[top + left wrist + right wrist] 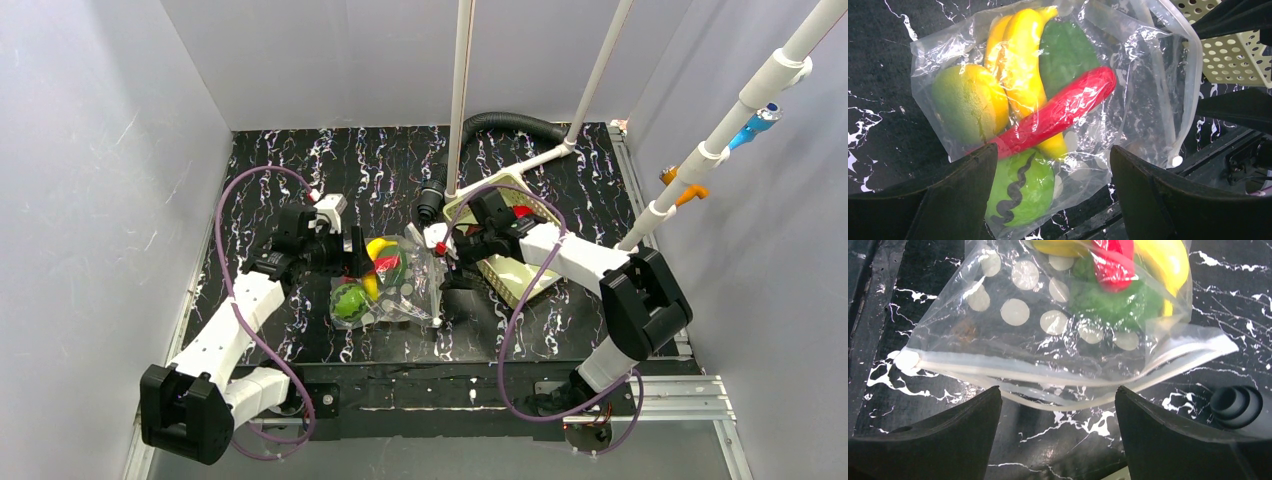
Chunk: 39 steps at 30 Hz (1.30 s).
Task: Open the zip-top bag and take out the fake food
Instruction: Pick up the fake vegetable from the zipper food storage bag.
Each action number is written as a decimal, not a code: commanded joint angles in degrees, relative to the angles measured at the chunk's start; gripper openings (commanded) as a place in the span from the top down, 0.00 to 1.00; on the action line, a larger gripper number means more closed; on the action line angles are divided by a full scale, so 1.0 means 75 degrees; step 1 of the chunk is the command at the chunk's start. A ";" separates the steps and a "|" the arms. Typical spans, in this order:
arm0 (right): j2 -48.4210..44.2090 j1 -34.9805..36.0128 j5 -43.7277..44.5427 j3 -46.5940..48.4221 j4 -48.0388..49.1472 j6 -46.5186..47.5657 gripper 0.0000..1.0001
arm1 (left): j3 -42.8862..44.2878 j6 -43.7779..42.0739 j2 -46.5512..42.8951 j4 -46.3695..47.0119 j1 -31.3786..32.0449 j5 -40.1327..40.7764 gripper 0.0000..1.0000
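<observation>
The zip-top bag (1013,340) is seen lying flat on the black marbled table (300,160) between the two arms. Its zip seal (1048,372) is turned toward the right gripper (1058,392), just ahead of the fingertips, and runs crosswise, from one finger to the other. The two lips appear partly parted. The right gripper is spread wide and nothing is held. The left gripper (1053,152), also wide and empty, is poised over the filled end, where the banana (1020,60) and red chili (1063,112) are packed. The mouth is judged to be nearer the right arm.
</observation>
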<state>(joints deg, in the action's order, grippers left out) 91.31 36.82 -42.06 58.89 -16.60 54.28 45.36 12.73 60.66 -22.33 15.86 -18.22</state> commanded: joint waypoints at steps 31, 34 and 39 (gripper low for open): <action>0.0685 0.0482 0.0364 0.0150 0.1825 -0.1740 0.34 | -0.0049 -0.0162 0.0537 0.0133 -0.0042 -0.0465 0.22; 0.0713 0.0485 0.0440 0.0145 0.1874 -0.1714 0.34 | -0.0018 -0.0129 0.0713 0.0244 -0.0041 -0.0416 0.25; 0.0926 0.0612 0.0394 0.0154 0.2141 -0.1813 0.34 | 0.0349 -0.0115 0.1559 0.0079 -0.0065 -0.0518 0.39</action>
<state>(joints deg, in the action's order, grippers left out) 96.92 40.27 -38.74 59.16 -3.73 41.43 45.01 12.08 68.47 -20.60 15.86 -20.27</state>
